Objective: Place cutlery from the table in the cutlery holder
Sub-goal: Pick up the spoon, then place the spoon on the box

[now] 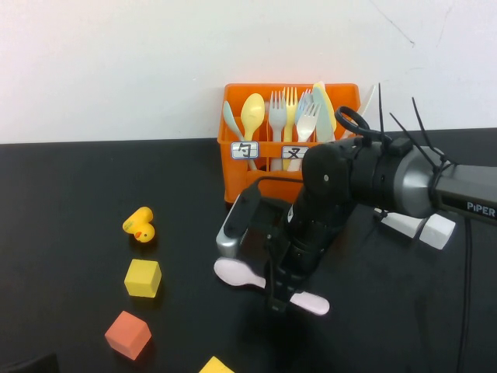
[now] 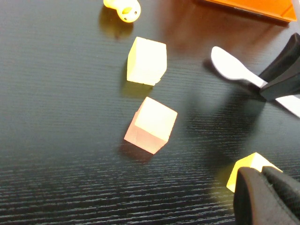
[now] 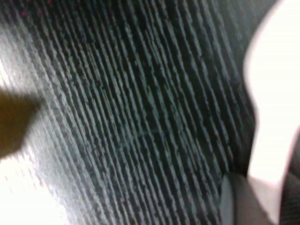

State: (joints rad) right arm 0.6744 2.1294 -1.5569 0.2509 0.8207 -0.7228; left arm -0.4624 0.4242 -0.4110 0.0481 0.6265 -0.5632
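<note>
Pink spoon (image 1: 272, 284), right gripper (image 1: 281, 294) astride, left gripper (image 2: 265, 199) shut

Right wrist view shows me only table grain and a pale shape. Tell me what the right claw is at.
Observer: The right claw is down at the handle of the pale pink spoon, which lies flat on the table.
Operator: Give me the holder's position.
Observer: The orange cutlery holder stands behind the arm, by the wall, with forks and spoons upright inside.
Operator: Report the left claw.
Observer: The left claw is shut, well above the table, away from the spoon.
</note>
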